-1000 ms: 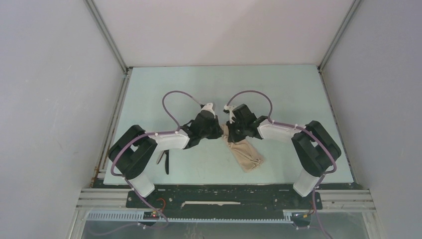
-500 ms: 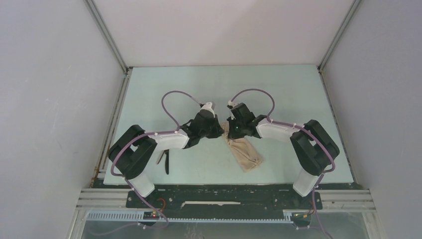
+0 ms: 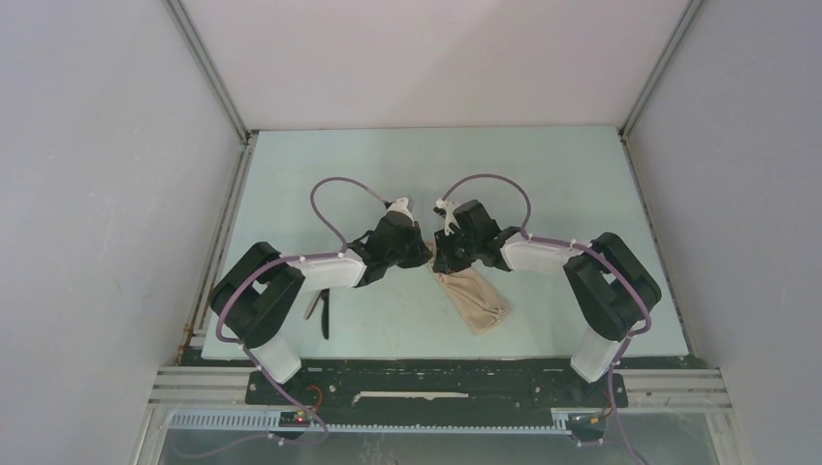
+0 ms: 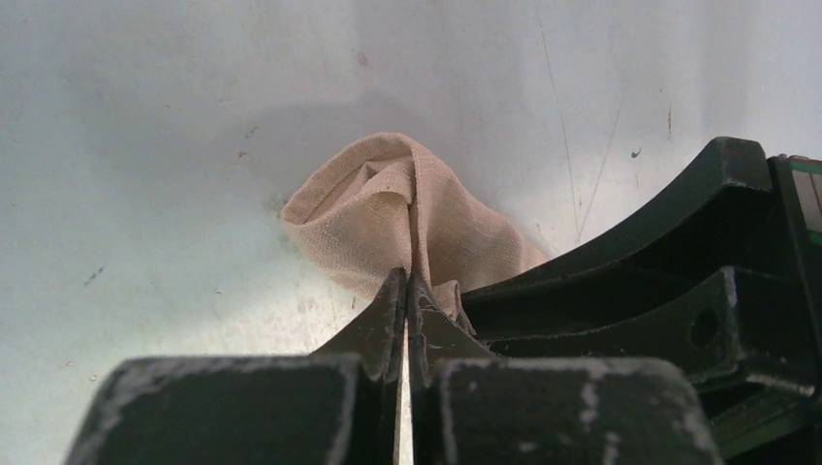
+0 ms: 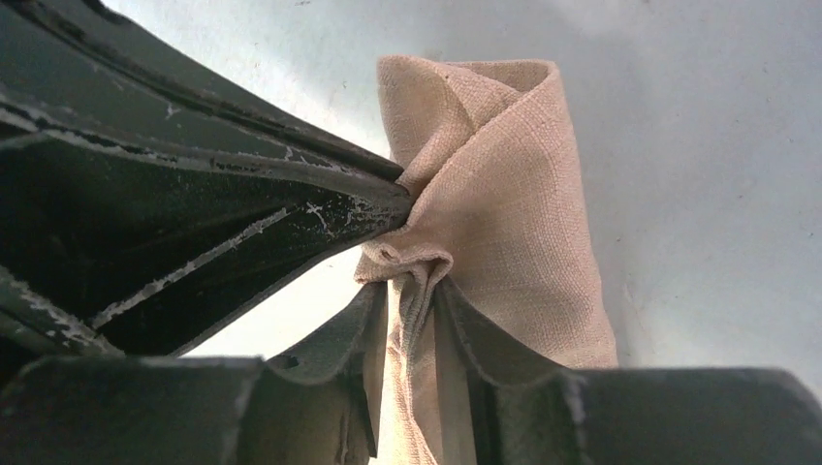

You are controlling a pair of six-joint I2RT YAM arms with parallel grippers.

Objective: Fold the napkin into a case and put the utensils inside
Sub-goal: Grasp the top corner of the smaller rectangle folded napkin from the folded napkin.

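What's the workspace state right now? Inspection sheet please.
Surface: pale green table, light scuffs.
Job's things: napkin bunched into a narrow strip, its far end at both tools; utensils lying beside the left arm, not in the cloth.
Clutter: nothing seen.
Grippers: left tool shut on the napkin; right tool jaws slightly apart with cloth between them, grip unclear.
Cables: purple cables loop above each wrist, no snag seen.
Surroundings: white enclosure walls; metal rail at the near edge.
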